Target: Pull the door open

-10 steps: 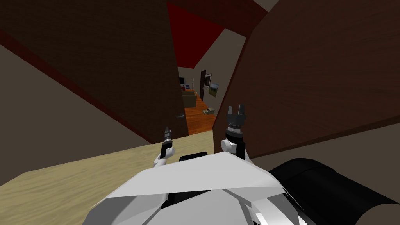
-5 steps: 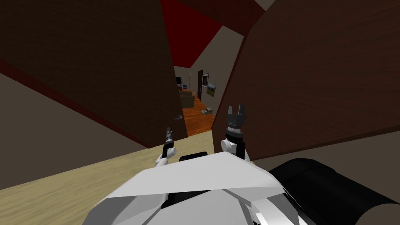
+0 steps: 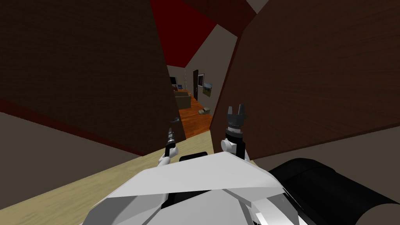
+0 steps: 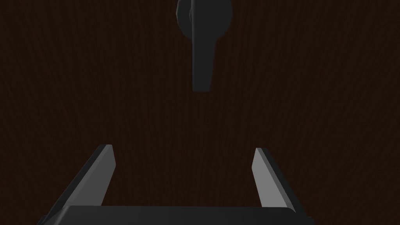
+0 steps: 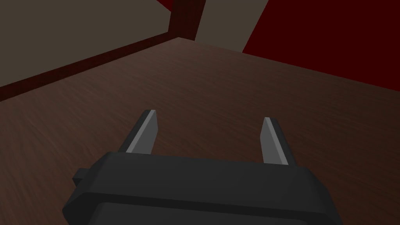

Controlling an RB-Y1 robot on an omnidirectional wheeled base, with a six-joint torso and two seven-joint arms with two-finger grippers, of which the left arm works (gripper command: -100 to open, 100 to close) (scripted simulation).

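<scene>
Left gripper (image 4: 183, 172) spread, empty, facing the dark door (image 4: 78, 78); lever handle (image 4: 202, 58) sits just past the fingertips, not btwn them. Best: centre lever btwn fingers, pinch firm, pull along door's arc. Right gripper (image 3: 236, 107) spread, idle.

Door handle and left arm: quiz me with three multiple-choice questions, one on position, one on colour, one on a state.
1. Where is the door handle relative to the left tool? A between its fingers; B beyond its fingertips; C behind its body.
2. What colour is the door? A dark brown; B white; C green.
3. How is the left tool? A shut on the handle; B shut on nothing; C open.
Answers: B, the handle stands clear past the fingertips; A, dark wood grain surrounds the handle; C, the fingers stand wide apart with nothing between.
</scene>
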